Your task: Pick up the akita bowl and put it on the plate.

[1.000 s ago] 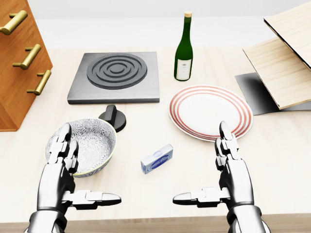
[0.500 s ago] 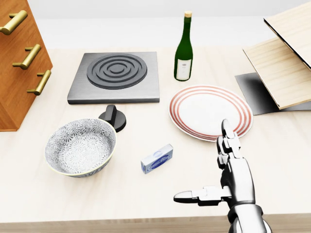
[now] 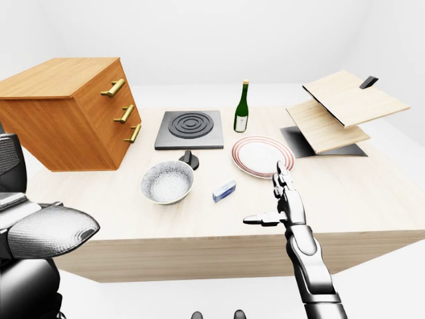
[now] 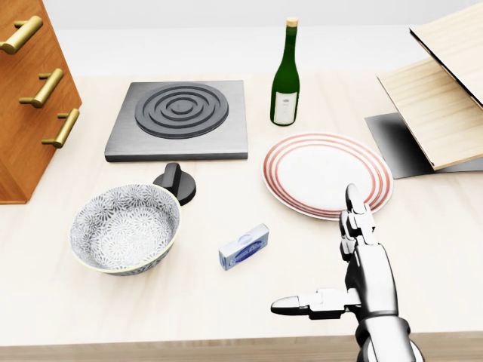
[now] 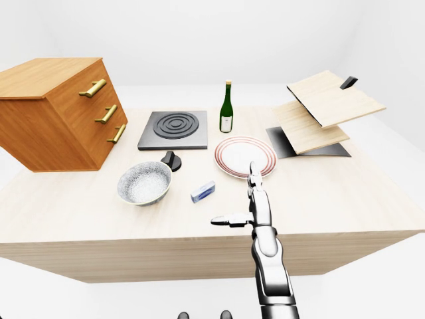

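The akita bowl (image 4: 126, 228), patterned grey-blue and white with a pale rim, sits upright on the wooden table at the lower left of the head view. The white plate (image 4: 327, 173) with red rings lies to its right, with nothing on it. My right hand (image 4: 339, 260) hovers open at the lower right, fingers pointing up at the plate's near rim and thumb stretched left, holding nothing. My left hand does not show in the head view. Only a large grey piece of the left arm (image 3: 46, 229) fills the lower left of the left-eye view.
A small blue box (image 4: 244, 246) lies between bowl and right hand. A black knob (image 4: 176, 181) stands just above the bowl, below the dark stove plate (image 4: 179, 119). A green wine bottle (image 4: 285, 75) stands above the plate. Wooden drawer cabinet (image 4: 26, 90) at left, slanted wooden boards (image 4: 441, 98) at right.
My left hand, which stood open against the bowl's left side one second ago, has dropped out of the head view. The right hand has hardly moved. The bowl stays put.
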You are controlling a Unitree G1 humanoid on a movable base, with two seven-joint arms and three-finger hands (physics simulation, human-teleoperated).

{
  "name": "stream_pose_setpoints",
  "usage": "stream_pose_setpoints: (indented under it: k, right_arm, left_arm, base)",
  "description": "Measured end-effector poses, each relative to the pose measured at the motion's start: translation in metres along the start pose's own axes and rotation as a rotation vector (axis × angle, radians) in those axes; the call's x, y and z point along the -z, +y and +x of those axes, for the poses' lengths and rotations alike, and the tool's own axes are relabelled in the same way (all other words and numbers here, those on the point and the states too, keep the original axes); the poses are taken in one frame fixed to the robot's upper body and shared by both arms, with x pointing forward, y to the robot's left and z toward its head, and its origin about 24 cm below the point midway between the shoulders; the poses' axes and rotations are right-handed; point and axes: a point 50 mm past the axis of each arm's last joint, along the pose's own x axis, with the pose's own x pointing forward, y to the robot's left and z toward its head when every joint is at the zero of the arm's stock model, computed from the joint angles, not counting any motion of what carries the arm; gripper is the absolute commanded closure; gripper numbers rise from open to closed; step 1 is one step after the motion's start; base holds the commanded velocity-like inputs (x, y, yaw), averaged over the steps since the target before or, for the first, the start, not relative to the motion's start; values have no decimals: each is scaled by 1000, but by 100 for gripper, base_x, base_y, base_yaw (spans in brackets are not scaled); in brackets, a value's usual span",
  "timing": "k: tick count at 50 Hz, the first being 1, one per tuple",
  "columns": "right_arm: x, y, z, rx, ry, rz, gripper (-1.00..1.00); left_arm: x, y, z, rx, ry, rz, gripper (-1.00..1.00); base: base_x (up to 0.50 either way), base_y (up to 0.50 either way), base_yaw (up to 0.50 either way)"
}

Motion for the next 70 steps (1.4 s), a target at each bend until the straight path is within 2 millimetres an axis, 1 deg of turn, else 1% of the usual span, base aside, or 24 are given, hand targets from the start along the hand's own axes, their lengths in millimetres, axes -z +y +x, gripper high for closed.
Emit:
stream_pose_setpoints:
  k: [23, 35, 38, 60, 62, 70]
  right_arm:
    - [0, 0, 0, 3, 0, -9, -100]
    - [-7, -2, -1, 1, -26, 9, -100]
    - [-5, -4, -3, 7, -20, 13, -100]
    - [-10, -6, -1, 15, -45, 12, -100]
    - [-13, -5, 1, 14, -56, 12, -100]
    - [-10, -6, 0, 16, -47, 7, -100]
  left_arm:
    - [-3, -1, 0, 3, -6, -11, -100]
    - [-3, 0, 1, -16, -1, -33, -100]
    - [-3, 0, 1, -22, 0, -35, -100]
    - [-2, 0, 0, -26, 7, -43, -100]
    - [-1, 0, 1, -28, 11, -45, -100]
    - [-2, 0, 0, -26, 11, -45, -100]
  base:
    - [0, 0, 0]
    - [0, 0, 0]
    - [50, 0, 0]
    - [50, 5, 0]
    - [50, 7, 0]
    - [50, 6, 0]
